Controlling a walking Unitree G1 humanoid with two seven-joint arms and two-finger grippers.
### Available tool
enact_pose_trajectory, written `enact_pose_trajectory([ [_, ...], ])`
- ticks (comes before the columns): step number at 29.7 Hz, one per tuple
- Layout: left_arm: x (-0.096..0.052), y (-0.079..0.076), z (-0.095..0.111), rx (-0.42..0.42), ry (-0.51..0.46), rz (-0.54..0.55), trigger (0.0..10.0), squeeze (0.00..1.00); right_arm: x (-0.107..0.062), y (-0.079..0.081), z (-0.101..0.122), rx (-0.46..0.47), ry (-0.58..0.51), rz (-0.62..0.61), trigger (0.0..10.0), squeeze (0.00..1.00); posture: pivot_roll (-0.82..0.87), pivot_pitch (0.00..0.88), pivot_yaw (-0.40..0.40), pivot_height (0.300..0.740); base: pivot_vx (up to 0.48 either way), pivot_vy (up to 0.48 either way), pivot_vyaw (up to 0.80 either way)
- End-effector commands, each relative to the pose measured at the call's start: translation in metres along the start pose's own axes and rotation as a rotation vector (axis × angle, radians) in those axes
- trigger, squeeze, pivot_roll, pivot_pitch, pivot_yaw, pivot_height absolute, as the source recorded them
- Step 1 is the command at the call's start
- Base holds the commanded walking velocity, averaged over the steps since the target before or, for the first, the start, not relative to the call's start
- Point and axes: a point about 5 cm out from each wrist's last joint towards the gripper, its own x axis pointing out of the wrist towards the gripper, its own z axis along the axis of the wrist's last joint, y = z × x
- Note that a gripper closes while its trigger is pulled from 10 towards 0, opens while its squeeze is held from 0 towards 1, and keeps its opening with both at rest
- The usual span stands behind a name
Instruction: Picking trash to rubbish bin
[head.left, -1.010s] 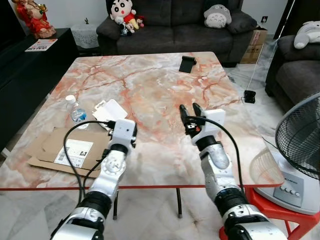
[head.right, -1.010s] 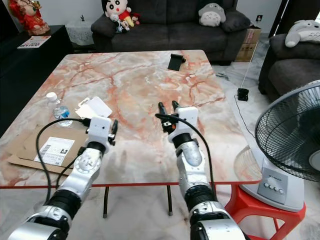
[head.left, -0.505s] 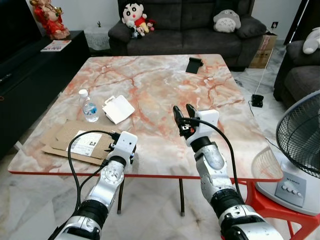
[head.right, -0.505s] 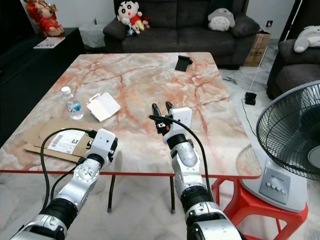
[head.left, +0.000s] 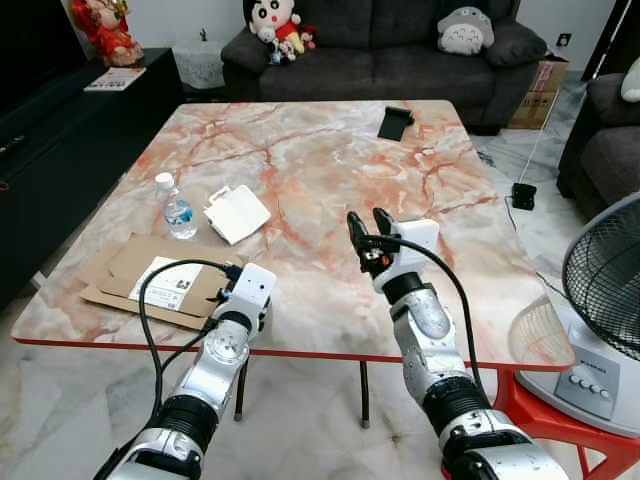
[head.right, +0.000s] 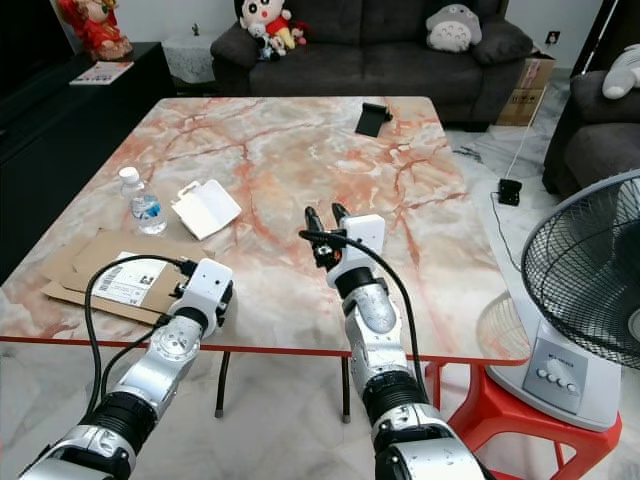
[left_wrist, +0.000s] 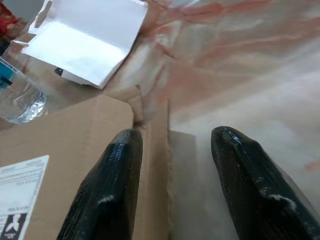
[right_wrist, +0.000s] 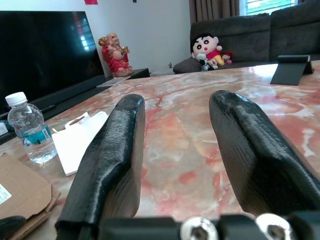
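Since a second ago the left pincer (left_wrist: 172, 190) has dropped back to the near table (head.left: 330, 180) edge, fingers apart and empty over the flattened cardboard (head.left: 150, 280), while the right pincer (head.left: 369, 222) hovers open and empty, so nothing is yet picked up.

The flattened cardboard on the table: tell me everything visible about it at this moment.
The flattened cardboard is a brown corrugated sheet with loose flaps, lying flat at the marble table's near left edge. A white shipping label with black print sits on top. A plastic water bottle stands just beyond it, beside a white paper box. The left claw, fingers open, hovers at the cardboard's right edge, one finger over the sheet; contact is unclear.
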Motion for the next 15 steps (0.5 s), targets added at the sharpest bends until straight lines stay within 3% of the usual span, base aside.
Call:
enact_pose_trajectory([
  [1,0.0031,0.0078,0.0057,0.008,-0.001,0.040,10.0,0.00,0.0026,0.0020,0.0034,0.001,-0.008,0.012,10.0,0.00,0.05,0.039,0.035,0.740,0.000,0.000,0.00],
  [11,0.0031,0.0109,0.0010,0.004,0.046,0.065,10.0,0.00,0.0024,0.0020,0.0027,0.000,-0.002,0.018,10.0,0.00,0.05,0.040,0.033,0.740,0.000,0.000,0.00],
  [12,0.0030,0.0104,0.0004,-0.002,0.051,0.064,8.8,0.00,0.0024,0.0020,0.0026,0.000,-0.002,0.019,10.0,0.00,0.05,0.040,0.032,0.740,0.000,0.000,0.00],
  [13,0.0030,0.0104,0.0004,-0.002,0.051,0.064,8.8,0.00,0.0024,0.0020,0.0026,0.000,-0.002,0.019,10.0,0.00,0.05,0.040,0.032,0.740,0.000,0.000,0.00],
  [14,0.0030,0.0098,-0.0006,0.000,0.059,0.059,3.8,0.00,0.0025,0.0021,0.0027,0.000,-0.002,0.020,10.0,0.00,0.05,0.040,0.033,0.740,0.000,0.000,0.00],
  [15,0.0030,0.0092,-0.0015,0.002,0.065,0.055,0.0,0.00,0.0025,0.0022,0.0027,0.000,-0.001,0.021,10.0,0.00,0.05,0.040,0.033,0.740,0.000,0.000,0.00],
])
